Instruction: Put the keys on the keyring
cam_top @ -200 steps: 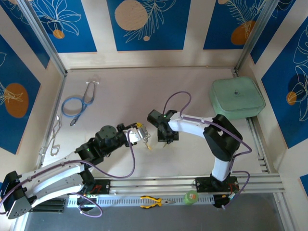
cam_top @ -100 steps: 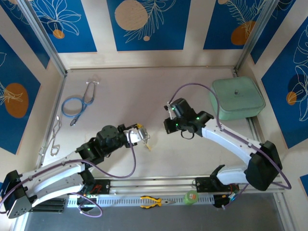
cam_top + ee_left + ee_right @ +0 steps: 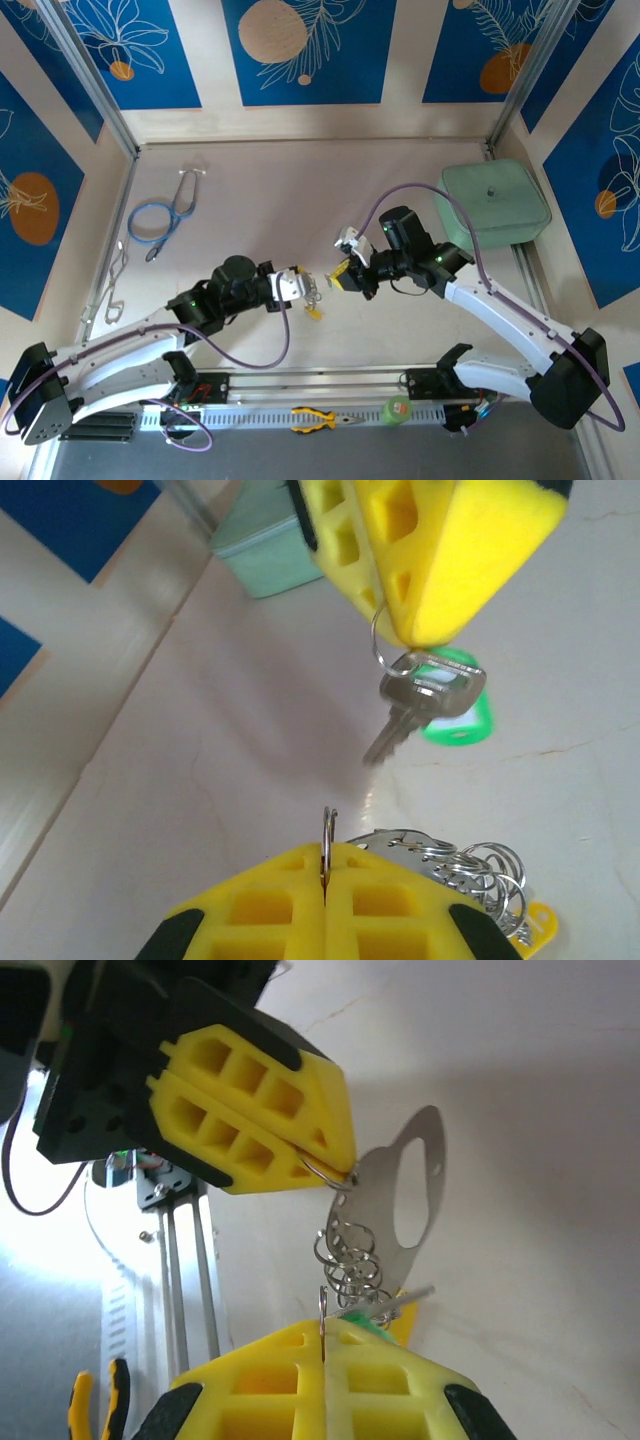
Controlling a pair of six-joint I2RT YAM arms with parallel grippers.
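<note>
Right hand [image 3: 339, 279] swung leftward, pinching green key [image 3: 455, 706] | left hand [image 3: 306, 287] pinching keyring [image 3: 402, 1200] | stethoscope [image 3: 130, 222] well apart

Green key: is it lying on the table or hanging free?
Hanging: the green key dangles from a ring pinched in the right gripper's shut jaws.

Midair: green key [image 3: 432, 702] near keyring [image 3: 470, 865], yellow key [image 3: 537, 921] among rings.

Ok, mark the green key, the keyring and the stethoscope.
green key [image 3: 476, 708], left wrist view, green plastic head.
keyring [image 3: 350, 1255], right wrist view, chain of silver rings.
stethoscope [image 3: 132, 225], top external view, blue tubing coil.
</note>
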